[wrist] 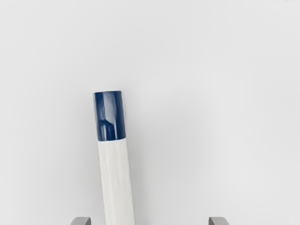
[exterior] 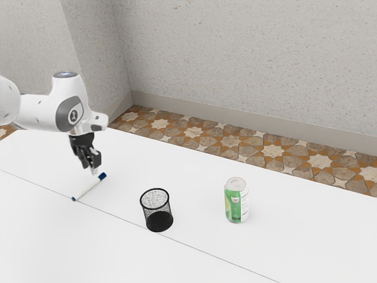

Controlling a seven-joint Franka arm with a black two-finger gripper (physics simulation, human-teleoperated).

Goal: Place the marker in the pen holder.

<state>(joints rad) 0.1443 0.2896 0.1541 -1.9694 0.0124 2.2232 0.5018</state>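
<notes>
The black two-finger gripper (exterior: 94, 169) points down, low over the table, its jaws wide apart and closed on nothing. In the wrist view its two grey fingertips (wrist: 218, 221) stand well apart at the edge, and the barrel of the marker runs into the space between them, nearer to one fingertip than the other, with a gap on both sides.

That slim white marker (exterior: 89, 187) with a glossy dark blue cap (wrist: 110, 115) lies flat on the table, beneath and beside the gripper. The capped end is the one by the fingers; the other end, tipped in dark blue, slants away toward the exterior view's lower left.

Above the gripper is the rounded white robot arm (exterior: 41, 112) with grey trim, coming in from the exterior view's left.

Toward the exterior view's right from the marker, well apart from it, a round black wire-mesh pen holder (exterior: 158, 220) stands upright, open at the top. Farther right, a green and white metal drinks can (exterior: 237, 201) with a silvery top also stands upright.

All of these things rest on a smooth white table (exterior: 194, 259) crossed by a thin dark line. Beyond it are a floor (exterior: 230, 141) of brown, orange and cream star-patterned tiles and a speckled pale grey wall (exterior: 247, 59).
</notes>
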